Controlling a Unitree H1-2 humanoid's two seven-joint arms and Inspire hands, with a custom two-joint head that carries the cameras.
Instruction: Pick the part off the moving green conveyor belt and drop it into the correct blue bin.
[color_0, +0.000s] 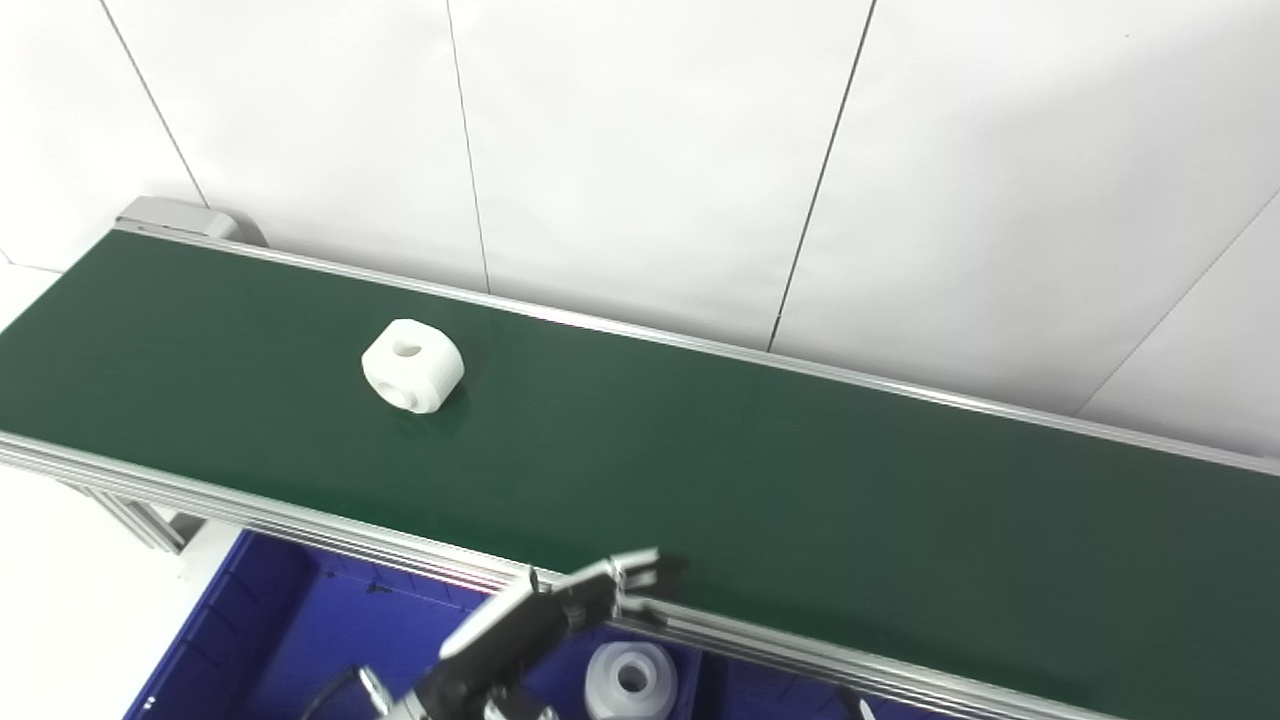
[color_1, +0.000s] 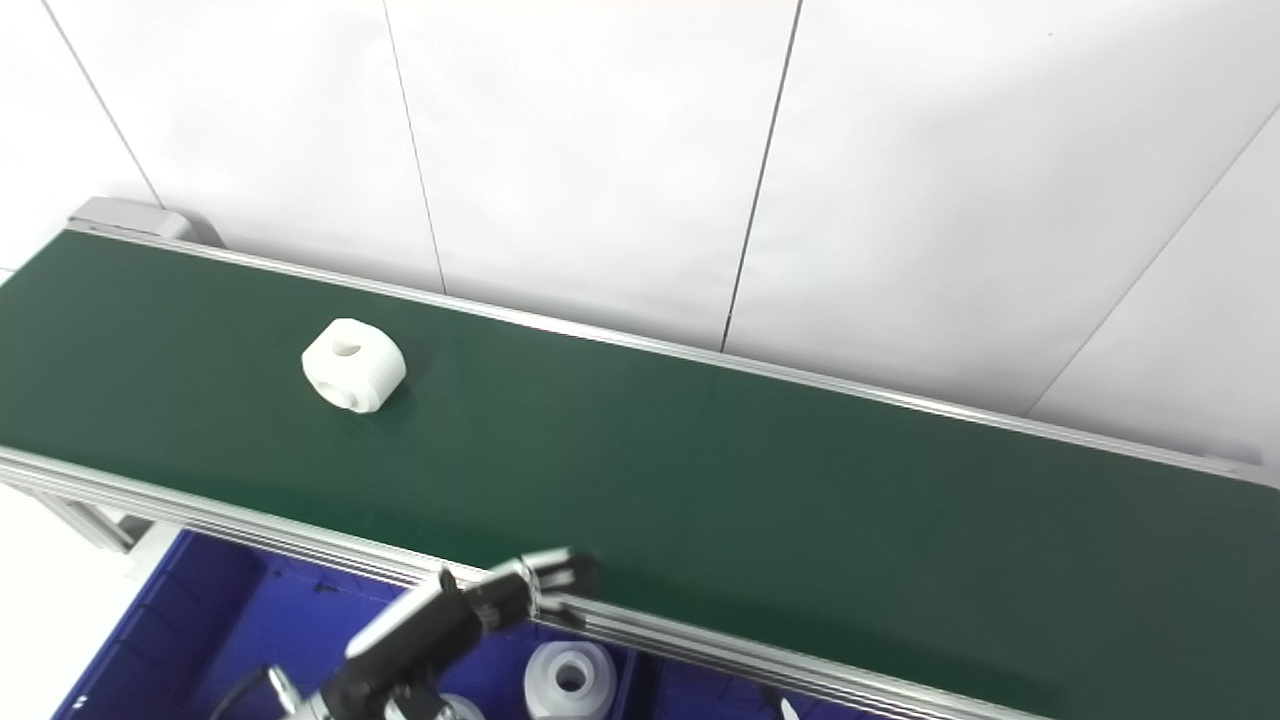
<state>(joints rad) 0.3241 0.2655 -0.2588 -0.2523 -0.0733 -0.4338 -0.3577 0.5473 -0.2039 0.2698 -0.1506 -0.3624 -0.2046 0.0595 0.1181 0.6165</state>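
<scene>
**Part up-belt, left of the robot hand**

White part (color_0: 412, 365) sat mid-width on the green conveyor belt (color_0: 800, 480), toward its left end. Left robot hand (color_0: 560, 615) hovered at the belt's near edge over the blue bin (color_0: 260, 620), holding nothing, fingers seemingly extended; spread unclear. Right robot hand barely visible, just a fingertip at the bottom edge.

the left hand (color_0: 545, 625) shows, reaching up from the bottom edge and slanting to the upper right. its fingers (color_0: 640, 572) stretch out straight, side by side, with nothing held between them. the wrist is cut off below. the right hand is almost out of sight, only a fingertip showing at the bottom edge.
</scene>
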